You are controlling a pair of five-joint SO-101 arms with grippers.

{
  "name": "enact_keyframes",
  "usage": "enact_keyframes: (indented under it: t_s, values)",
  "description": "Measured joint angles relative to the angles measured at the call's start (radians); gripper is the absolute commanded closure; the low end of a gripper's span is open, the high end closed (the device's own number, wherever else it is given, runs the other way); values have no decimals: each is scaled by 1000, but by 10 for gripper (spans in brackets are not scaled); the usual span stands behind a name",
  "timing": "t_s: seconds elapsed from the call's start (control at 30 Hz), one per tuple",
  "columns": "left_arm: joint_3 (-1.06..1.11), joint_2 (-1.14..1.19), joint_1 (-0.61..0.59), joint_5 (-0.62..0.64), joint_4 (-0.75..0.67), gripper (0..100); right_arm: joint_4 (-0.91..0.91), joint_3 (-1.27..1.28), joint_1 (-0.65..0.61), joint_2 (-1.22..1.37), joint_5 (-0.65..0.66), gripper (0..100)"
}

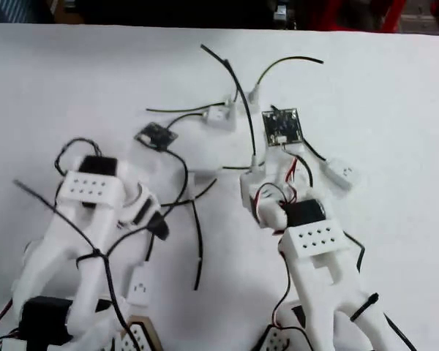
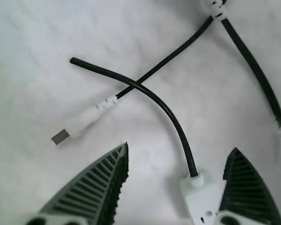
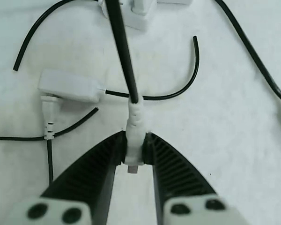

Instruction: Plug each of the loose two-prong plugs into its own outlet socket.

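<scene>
The right gripper (image 3: 135, 146) presses its 2 ribbed black fingers onto a white moulded plug (image 3: 136, 124) on a stiff black cable. It pinches the plug across the body, so the cable runs straight out away from the wrist. That grip keeps the plug in line with the arm, which suits a straight push. A short pale stub pokes out on the wrist side of the pinch, and I cannot tell whether it is the prong end. The plug sits near the middle of the white table (image 1: 395, 80), just far of the right arm. Left of it lies a flat white outlet block (image 3: 70, 86). A second white plug (image 3: 49, 110) touches its corner and looks plugged in to me.

The left gripper (image 2: 180, 149) hangs low over the table left of the middle, jaws spread wide and pinching nothing. A white socket housing (image 2: 201, 199) on a black lead lies in the gap, just beside 1 finger, probably placed there to be steadied. Beyond it rests a loose metal-tipped white plug (image 2: 79, 125), whose thin cable crosses the housing's lead. A square dark circuit board (image 1: 282, 126) lies far of the right arm.
</scene>
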Motion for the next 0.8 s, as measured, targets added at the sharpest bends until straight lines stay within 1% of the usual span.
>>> enact_keyframes:
  t_s: [0.1,0.23,0.4,0.5,0.63,0.8]
  values:
    - [92,0,3,3,-110,743,-2,5,14,0,0,981]
    - [160,0,8,8,-187,754,-2,8,31,0,0,981]
    - [213,0,66,11,-212,756,-2,21,29,0,0,981]
    - [219,0,81,51,-224,762,-2,34,29,0,0,981]
    - [218,74,81,81,-265,844,-2,34,29,0,0,981]
    - [83,261,91,80,-207,959,-2,34,29,0,0,981]
